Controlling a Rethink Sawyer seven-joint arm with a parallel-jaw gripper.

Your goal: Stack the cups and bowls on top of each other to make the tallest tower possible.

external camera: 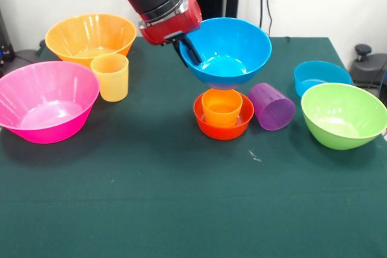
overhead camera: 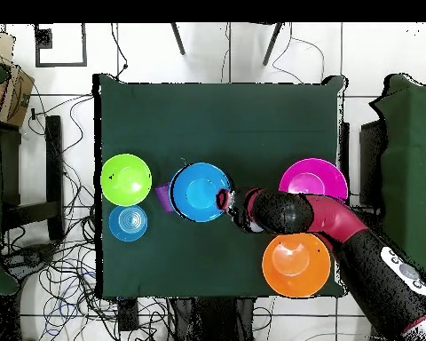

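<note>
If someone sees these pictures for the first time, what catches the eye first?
First, the medium blue bowl, held in the air by the end effector at its rim, directly above the orange cup that stands in the small red-orange bowl at the table's middle. Next, the big pink bowl at the left edge and the lime green bowl at the right.

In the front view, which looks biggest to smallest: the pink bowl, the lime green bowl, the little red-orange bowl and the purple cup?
Largest to smallest, front view:
1. Pink bowl
2. Lime green bowl
3. Red-orange bowl
4. Purple cup, lying on its side

Pink and green sit about equally near the camera, so that order looks fair.
</note>
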